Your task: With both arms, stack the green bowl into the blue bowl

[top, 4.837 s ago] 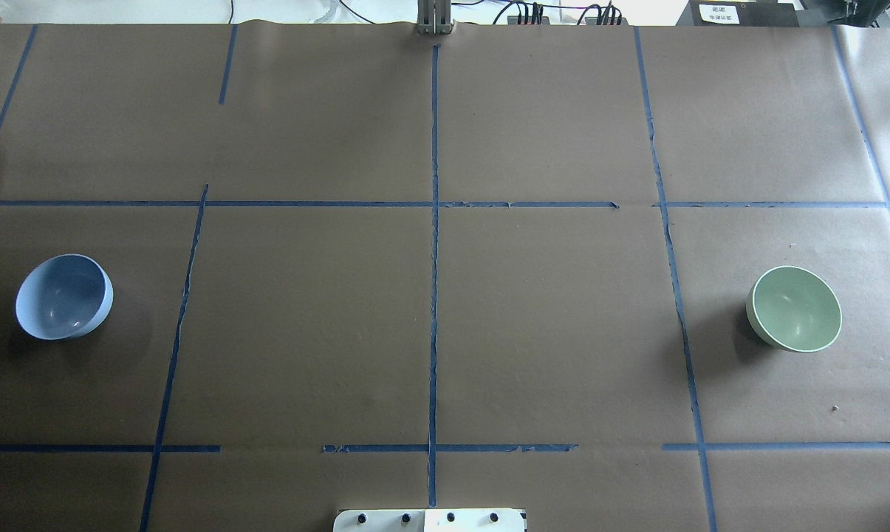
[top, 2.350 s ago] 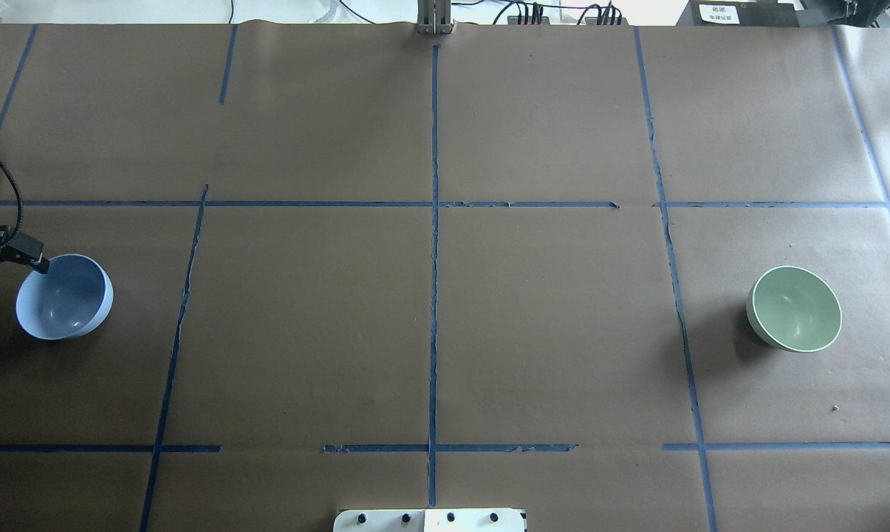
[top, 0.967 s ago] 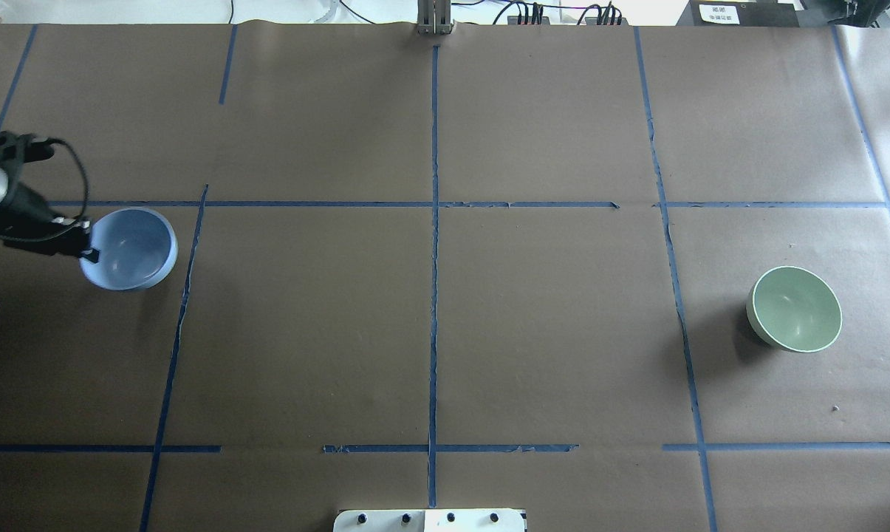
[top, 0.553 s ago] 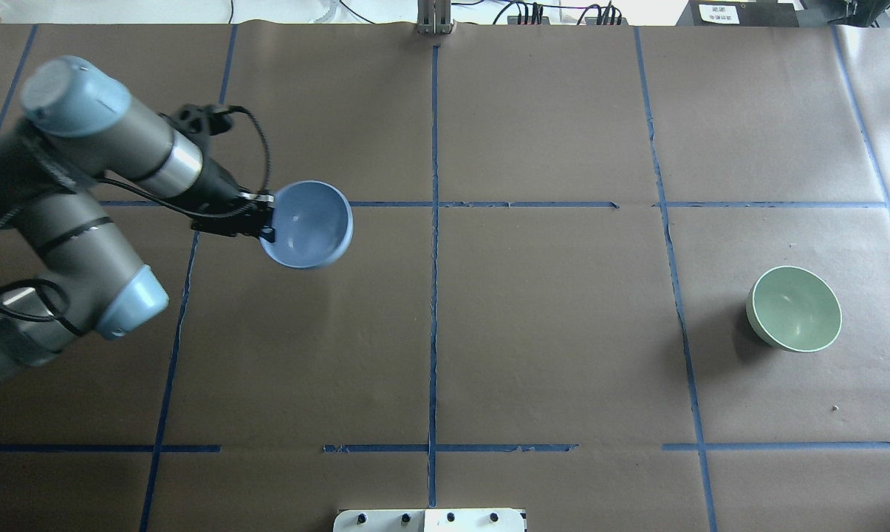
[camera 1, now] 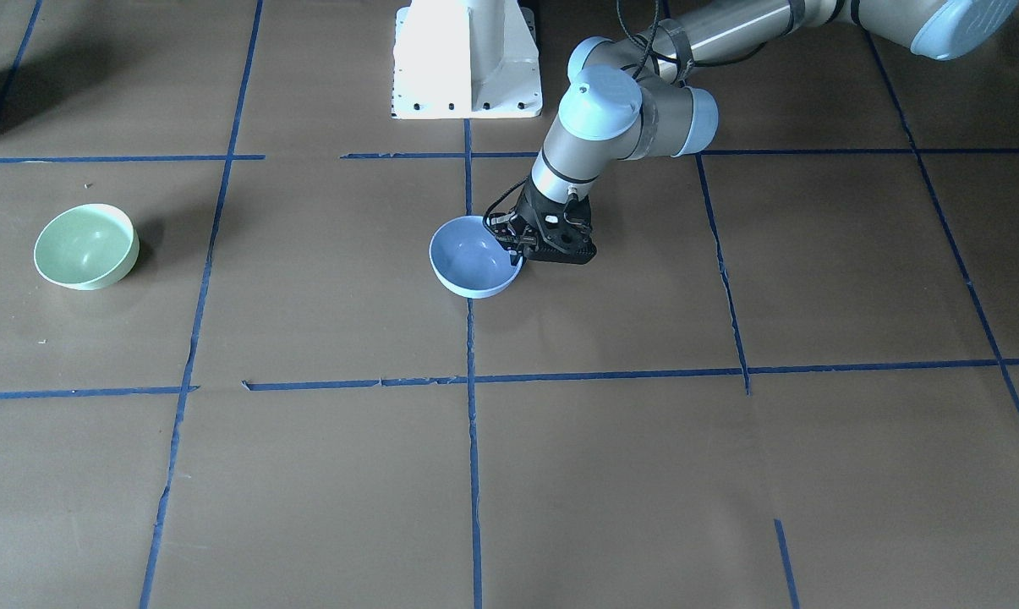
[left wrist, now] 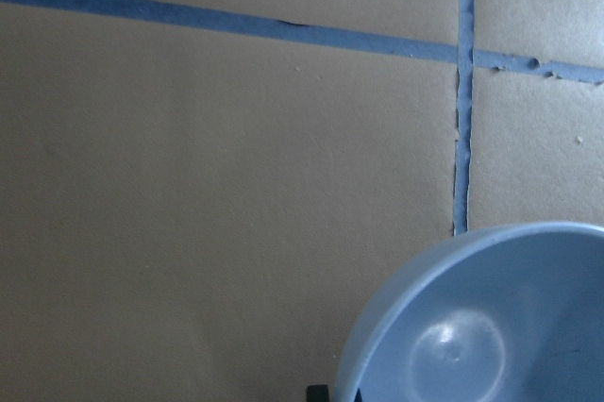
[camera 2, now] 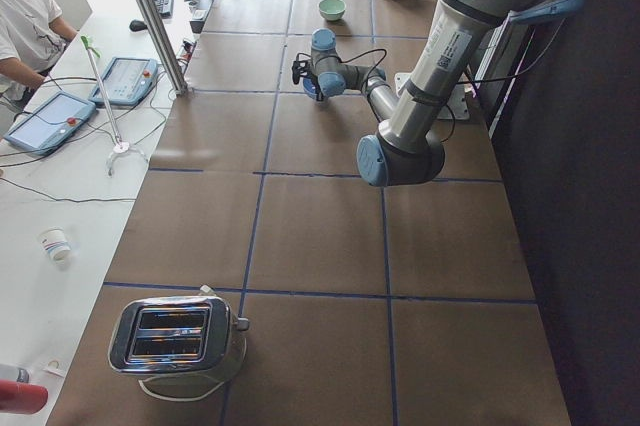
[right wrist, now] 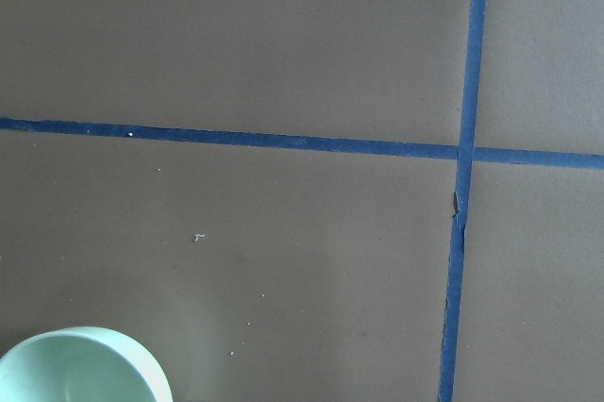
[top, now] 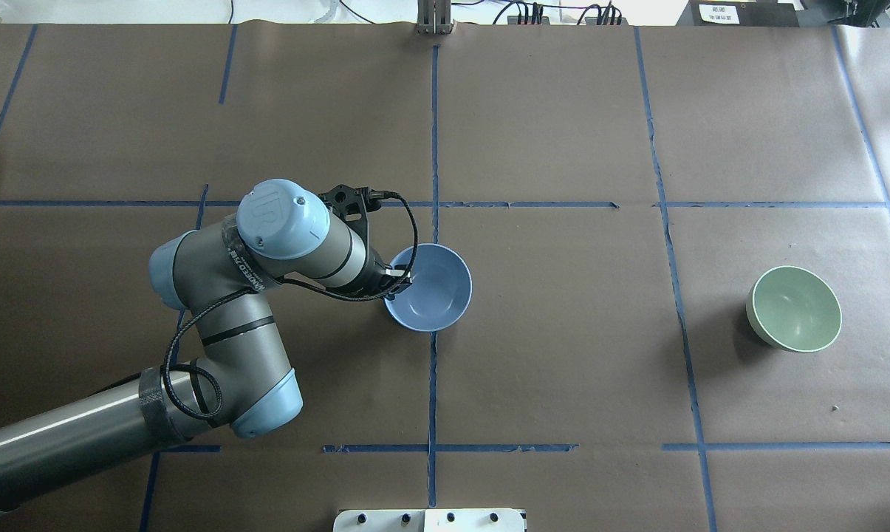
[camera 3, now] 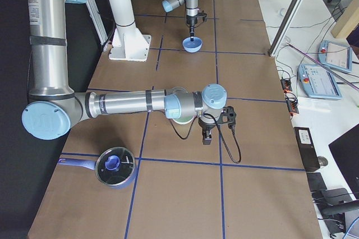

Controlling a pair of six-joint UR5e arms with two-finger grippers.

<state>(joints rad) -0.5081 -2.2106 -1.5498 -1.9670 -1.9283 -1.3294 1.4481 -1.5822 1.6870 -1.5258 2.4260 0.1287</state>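
Blue bowl [top: 433, 292] held by its rim, pinched in the left gripper [top: 400, 279], at centre.
Green bowl [top: 794, 308] sits well apart at right; the right gripper [camera 3: 206, 136] cannot be read as open or closed.

1. We see the brown worktop [top: 563, 332] unevenly lit, dimmer at left than at right, in the overhead view. A washed-out white strip runs along its far edge.
2. The green bowl [top: 794, 309] throws a soft dark shadow toward that view's left. A small bright glint sits on its glossy inside.
3. In the front-facing view the white pedestal base [camera 1: 467, 59] is overexposed, with most surface detail lost.
4. Both side views fall into deep darkness along the robot's side.
5. In the left wrist view the blue bowl [left wrist: 481, 326] looms close and soft-edged, with one pale round reflection. The tape lines [left wrist: 460, 91] behind look sharper.
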